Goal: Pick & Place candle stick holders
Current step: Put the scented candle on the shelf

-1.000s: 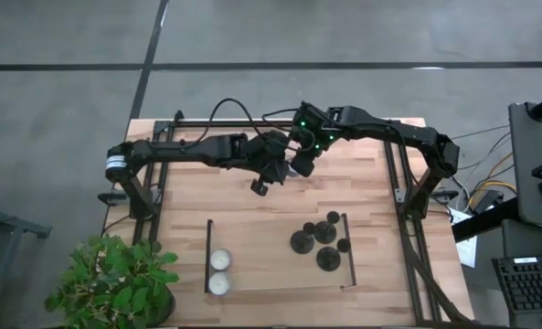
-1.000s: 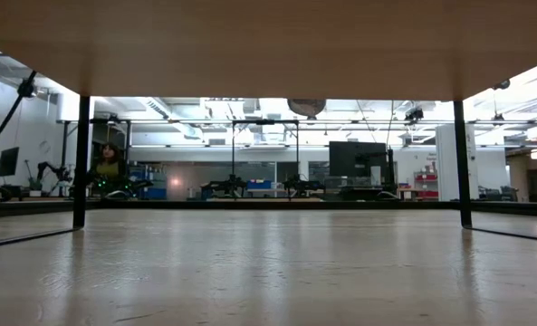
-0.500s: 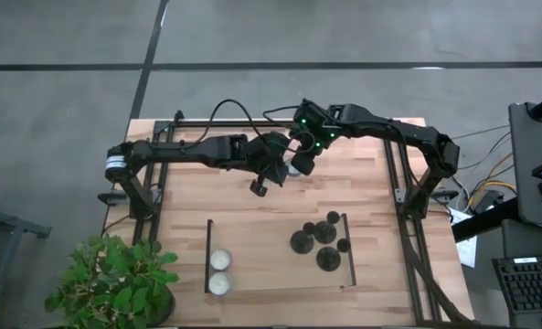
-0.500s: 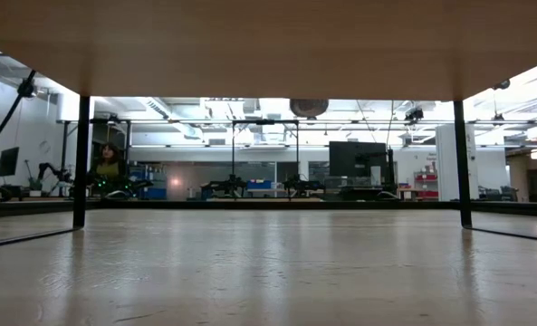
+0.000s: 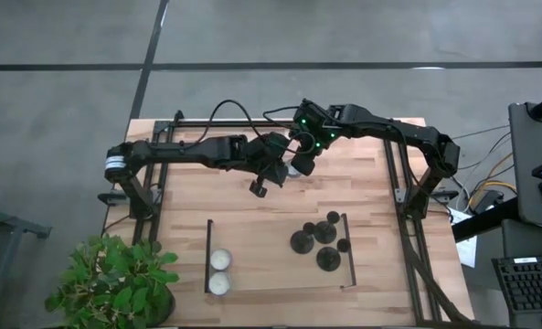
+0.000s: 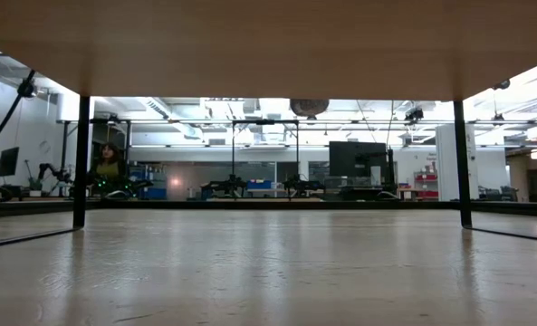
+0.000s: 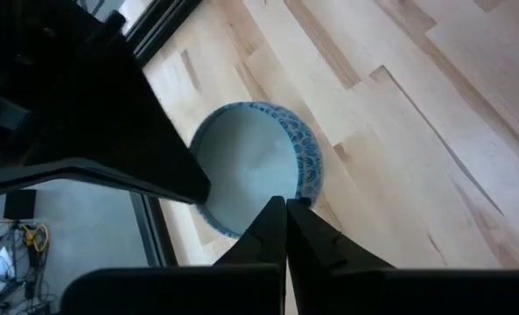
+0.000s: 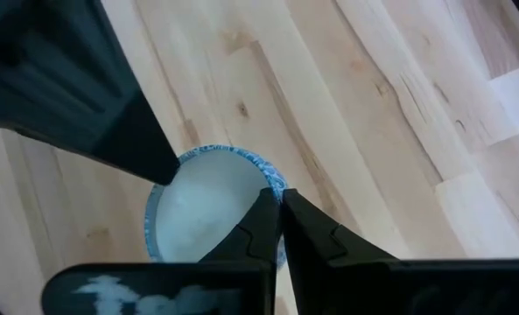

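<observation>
The three holders (image 5: 318,242) stand clustered on the surface (image 5: 234,228), well apart from both pincers. We judge them stiff, light and top-narrow, best taken at the stem. The left pincer (image 7: 285,206) and right pincer (image 8: 278,199) are both closed, each on the rim of a blue bowl (image 7: 255,166).

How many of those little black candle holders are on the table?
3, it seems, clustered at the table's near right: one, one, one.
</observation>
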You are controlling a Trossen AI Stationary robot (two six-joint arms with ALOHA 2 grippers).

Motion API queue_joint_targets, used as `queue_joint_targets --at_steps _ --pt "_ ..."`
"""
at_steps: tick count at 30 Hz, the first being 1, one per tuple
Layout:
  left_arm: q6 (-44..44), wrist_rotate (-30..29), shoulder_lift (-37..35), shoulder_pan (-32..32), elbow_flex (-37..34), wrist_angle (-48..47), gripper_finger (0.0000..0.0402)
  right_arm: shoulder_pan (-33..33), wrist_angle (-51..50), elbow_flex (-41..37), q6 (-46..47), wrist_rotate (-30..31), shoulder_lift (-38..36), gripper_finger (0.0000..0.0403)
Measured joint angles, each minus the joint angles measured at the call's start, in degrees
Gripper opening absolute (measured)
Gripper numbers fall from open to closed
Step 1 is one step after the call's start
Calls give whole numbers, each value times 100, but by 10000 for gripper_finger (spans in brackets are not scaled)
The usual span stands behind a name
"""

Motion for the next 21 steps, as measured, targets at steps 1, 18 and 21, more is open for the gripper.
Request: queue_joint_targets --at_steps 1,18,21 --pt "0 -2 -39 -2 -4 -5 0 -9 -6 0 2 -4 0 8" --pt "-195 741 -625 -7 0 -318 70 -9 -74 -11 -40 11 2 8" --pt "-332 852 -548 -44 0 -269 105 -9 -34 -15 -8 16 2 8"
